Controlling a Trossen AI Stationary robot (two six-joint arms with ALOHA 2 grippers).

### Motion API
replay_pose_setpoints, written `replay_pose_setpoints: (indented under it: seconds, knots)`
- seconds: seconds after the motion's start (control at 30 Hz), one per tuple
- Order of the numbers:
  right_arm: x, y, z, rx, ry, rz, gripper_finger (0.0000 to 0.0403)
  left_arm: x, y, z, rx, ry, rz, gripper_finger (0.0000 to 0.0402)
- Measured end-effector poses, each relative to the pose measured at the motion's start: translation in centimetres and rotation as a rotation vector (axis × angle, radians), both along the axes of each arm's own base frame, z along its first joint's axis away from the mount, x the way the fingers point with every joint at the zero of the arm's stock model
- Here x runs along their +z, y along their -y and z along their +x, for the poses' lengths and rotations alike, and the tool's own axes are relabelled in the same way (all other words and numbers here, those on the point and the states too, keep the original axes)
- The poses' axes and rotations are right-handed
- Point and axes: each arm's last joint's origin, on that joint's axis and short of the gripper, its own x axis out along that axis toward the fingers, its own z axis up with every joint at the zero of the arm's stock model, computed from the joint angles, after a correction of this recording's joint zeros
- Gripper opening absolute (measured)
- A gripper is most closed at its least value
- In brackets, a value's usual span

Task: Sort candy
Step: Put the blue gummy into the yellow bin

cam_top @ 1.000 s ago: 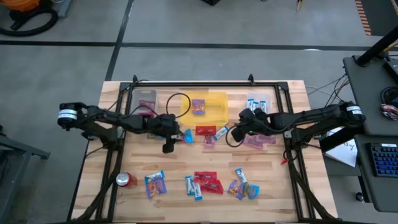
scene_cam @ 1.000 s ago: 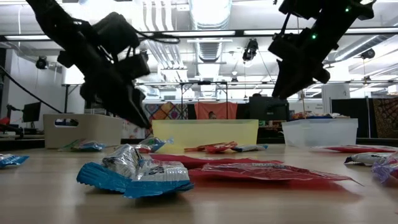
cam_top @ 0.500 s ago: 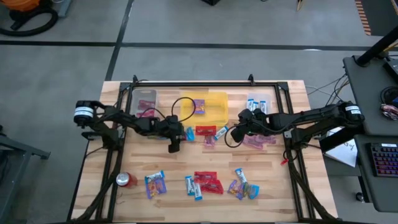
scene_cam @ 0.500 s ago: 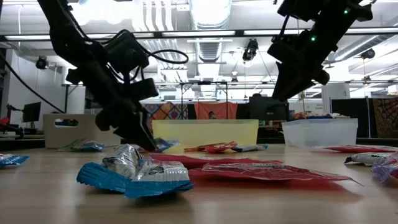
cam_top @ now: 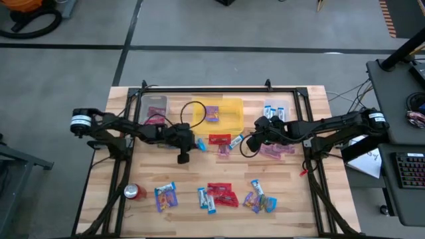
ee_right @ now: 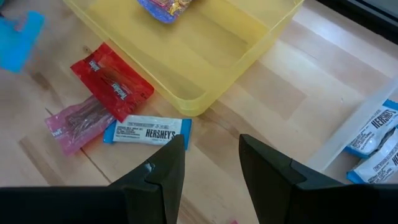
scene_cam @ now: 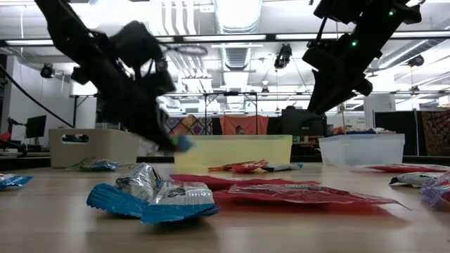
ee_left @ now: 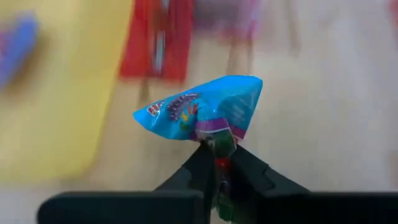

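Candy is spread over the wooden desk [cam_top: 279,179] in loose groups, with three bins along the far edge serving as sort targets. The yellow bin [cam_top: 229,119] holds one purple multicolour packet [cam_top: 212,113]; the clear bin [ee_right: 348,146] on the right holds blue-and-white bars [cam_top: 275,111]; the grey bin [cam_top: 154,105] on the left holds a red item that cannot be identified. Each bin appears reserved for one candy type.

The left gripper [ee_left: 219,163] is clamped on a corner of a blue candy packet [ee_left: 202,112], fingers nearly together. The low view shows the packet clear of the desk, beside the yellow bin. A corner grip leaves the packet hanging free, so it may swing in transit.

The right gripper [ee_right: 208,165] hovers with fingers apart and holds nothing. It is positioned above a Hershey's bar [ee_right: 147,132], a red packet [ee_right: 112,79] and a pink packet [ee_right: 78,123] lying just beside the yellow bin, probably the next pick.

More unsorted candy lies along the near edge, close to a red soda can [cam_top: 133,192].
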Motion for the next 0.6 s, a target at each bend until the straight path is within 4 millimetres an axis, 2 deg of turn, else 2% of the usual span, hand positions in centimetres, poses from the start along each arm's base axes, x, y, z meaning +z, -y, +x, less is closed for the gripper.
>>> replay_pose_setpoints:
  seconds: [0.17,0.27,0.4,0.47,0.6]
  knots:
    - [0.0,0.0,0.0,0.0,0.0,0.001,0.0144,3.3,-0.1,0.0,0.022,0.135,0.041,0.0043]
    - [0.0,0.0,0.0,0.0,0.004,0.0,0.0144,5.5,-0.7,0.8,0.072,0.209,0.129,0.0043]
    - [0.0,0.0,0.1,0.0,0.007,0.0,0.0144,7.4,-2.6,2.5,0.151,0.238,0.203,0.0041]
    - [0.0,0.0,0.1,0.0,0.008,0.0,0.0144,8.0,-3.8,3.5,0.185,0.225,0.218,0.004]
    - [0.0,0.0,0.0,0.001,0.006,-0.001,0.0144,7.5,-6.3,5.2,0.2,0.119,0.258,0.004]
